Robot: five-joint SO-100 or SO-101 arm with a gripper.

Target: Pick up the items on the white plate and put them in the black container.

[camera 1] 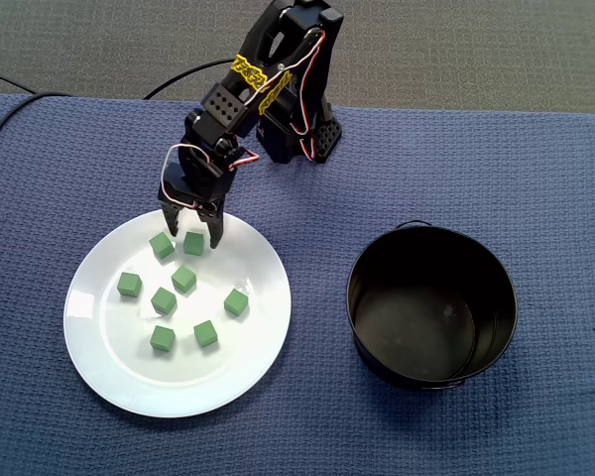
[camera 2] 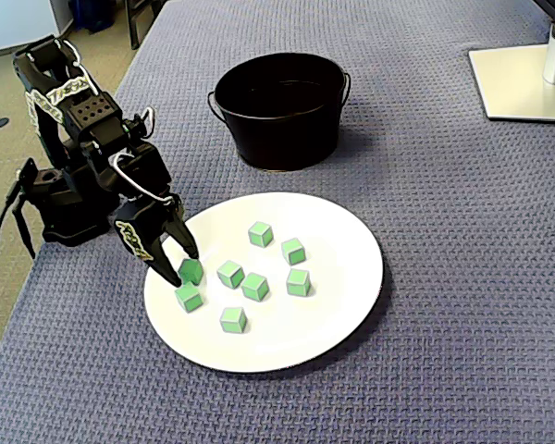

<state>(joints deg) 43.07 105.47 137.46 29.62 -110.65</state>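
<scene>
Eight green cubes [camera 1: 183, 279] lie on one white plate [camera 1: 109, 382]. One cube sits between the spread fingers of the single gripper [camera 1: 193, 237], one is just beside its left finger in this fixed view, and six lie beyond its tips. One black container [camera 1: 407, 260] stands well apart.

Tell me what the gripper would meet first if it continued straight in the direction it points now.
Probably the green cube on the white plate: the gripper points down with open jaws on either side of it. Its height above the cube is unclear.
</scene>
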